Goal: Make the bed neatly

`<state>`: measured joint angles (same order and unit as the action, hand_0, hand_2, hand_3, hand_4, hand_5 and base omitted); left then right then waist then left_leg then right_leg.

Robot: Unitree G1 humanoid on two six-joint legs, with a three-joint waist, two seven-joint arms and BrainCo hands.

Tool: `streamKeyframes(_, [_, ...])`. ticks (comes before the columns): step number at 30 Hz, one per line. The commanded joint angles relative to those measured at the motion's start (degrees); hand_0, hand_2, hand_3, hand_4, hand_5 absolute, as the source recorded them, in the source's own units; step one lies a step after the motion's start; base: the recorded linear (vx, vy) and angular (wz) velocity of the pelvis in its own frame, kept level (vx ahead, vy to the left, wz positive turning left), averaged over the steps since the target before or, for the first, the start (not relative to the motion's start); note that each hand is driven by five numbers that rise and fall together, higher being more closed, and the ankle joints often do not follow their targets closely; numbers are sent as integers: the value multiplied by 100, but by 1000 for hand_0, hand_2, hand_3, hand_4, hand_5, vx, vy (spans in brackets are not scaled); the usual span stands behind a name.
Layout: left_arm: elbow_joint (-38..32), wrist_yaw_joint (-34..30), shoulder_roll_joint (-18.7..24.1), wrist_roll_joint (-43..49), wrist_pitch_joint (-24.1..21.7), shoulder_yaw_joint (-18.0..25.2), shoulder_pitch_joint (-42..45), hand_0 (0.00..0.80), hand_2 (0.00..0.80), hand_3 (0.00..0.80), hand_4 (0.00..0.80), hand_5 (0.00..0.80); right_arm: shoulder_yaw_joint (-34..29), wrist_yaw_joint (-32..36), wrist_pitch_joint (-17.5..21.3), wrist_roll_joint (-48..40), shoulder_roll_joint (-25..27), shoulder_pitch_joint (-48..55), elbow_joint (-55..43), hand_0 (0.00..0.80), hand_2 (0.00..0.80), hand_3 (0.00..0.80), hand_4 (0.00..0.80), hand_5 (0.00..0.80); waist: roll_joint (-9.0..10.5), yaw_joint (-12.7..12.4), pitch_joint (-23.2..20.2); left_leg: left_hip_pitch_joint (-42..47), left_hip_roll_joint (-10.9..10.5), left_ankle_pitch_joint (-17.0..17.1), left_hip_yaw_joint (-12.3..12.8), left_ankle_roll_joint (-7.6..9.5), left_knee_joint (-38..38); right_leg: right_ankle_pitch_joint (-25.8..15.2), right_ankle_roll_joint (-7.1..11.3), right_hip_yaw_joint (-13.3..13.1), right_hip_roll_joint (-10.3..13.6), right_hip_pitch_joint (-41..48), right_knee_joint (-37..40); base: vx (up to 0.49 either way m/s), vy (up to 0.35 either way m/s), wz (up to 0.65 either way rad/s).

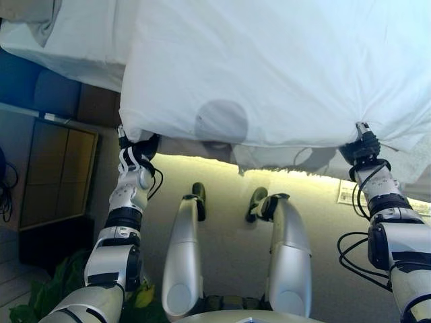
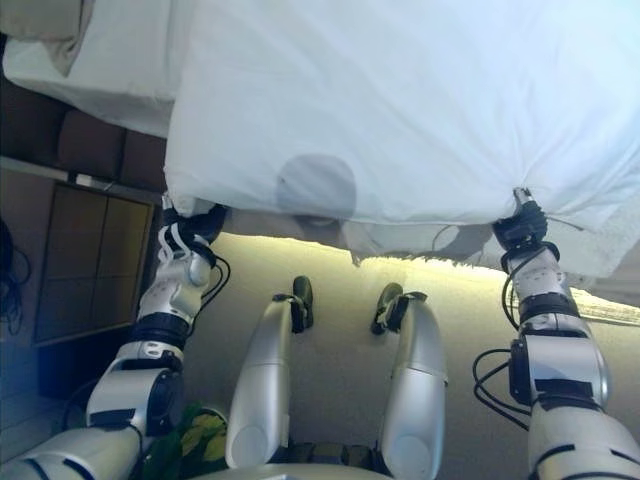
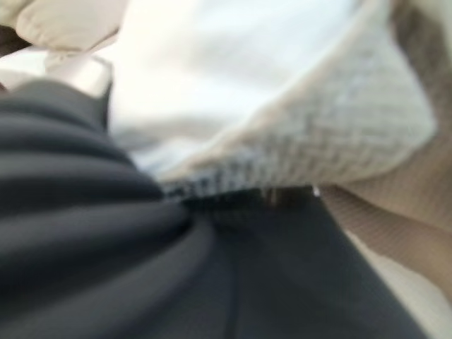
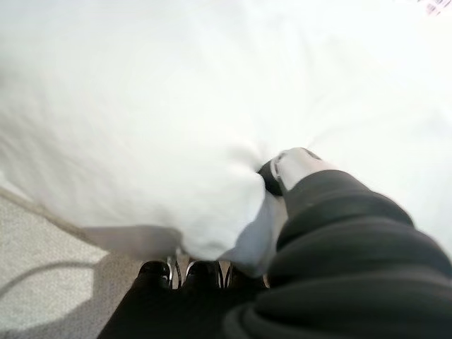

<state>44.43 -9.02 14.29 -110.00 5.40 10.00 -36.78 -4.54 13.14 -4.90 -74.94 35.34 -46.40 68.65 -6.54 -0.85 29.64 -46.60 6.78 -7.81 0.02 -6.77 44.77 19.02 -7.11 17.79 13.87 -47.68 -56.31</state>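
Both hands, left hand (image 1: 140, 149) and right hand (image 1: 364, 144), pinched duvet (image 1: 283, 67) near edge; duvet lifted, spreading and smoothing remained.

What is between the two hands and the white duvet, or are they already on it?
Nothing visible. The left hand is under the white duvet at its near corner, fingers hidden. The right hand already pinches the near edge.

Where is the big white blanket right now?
In the eye views the white blanket spreads over the bed, filling the upper part. Its near edge is held up at both corners, by the left hand and the right hand.
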Motion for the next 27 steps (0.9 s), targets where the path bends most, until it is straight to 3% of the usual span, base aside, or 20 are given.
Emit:
streamKeyframes(1, [118,-417,954,-300,-378,300,272,800,800,800,800,800,74,1,-68,85,-119,-64,144,800,800,800,800,800,299,-122,15,325,-79,-449,321,367,360,-959,848,-1129,-21,333,832,-92,44,-1])
streamKeyframes(8, [523,-580,1000,-300,-386,382,154,800,800,800,800,800,129,157,-70,232,-370,111,160,800,800,800,800,800,347,-29,14,666,-86,-370,459,379,8,-1166,902,-1139,-2,603,1215,-39,68,-1])
streamKeyframes(15, [984,-816,958,-300,-310,455,246,800,800,800,800,800,178,419,-330,705,-624,600,353,800,800,800,800,800,377,94,15,1051,-135,-149,578,389,-553,-1510,991,-1219,14,885,1837,-55,87,-5])
streamKeyframes(27, [994,-986,637,-300,-584,374,227,800,800,800,800,800,600,930,-693,1301,-1334,1079,295,800,800,800,800,800,312,284,14,1649,-371,129,844,483,-1578,-2133,1259,-1360,57,1299,3124,-50,132,-10])
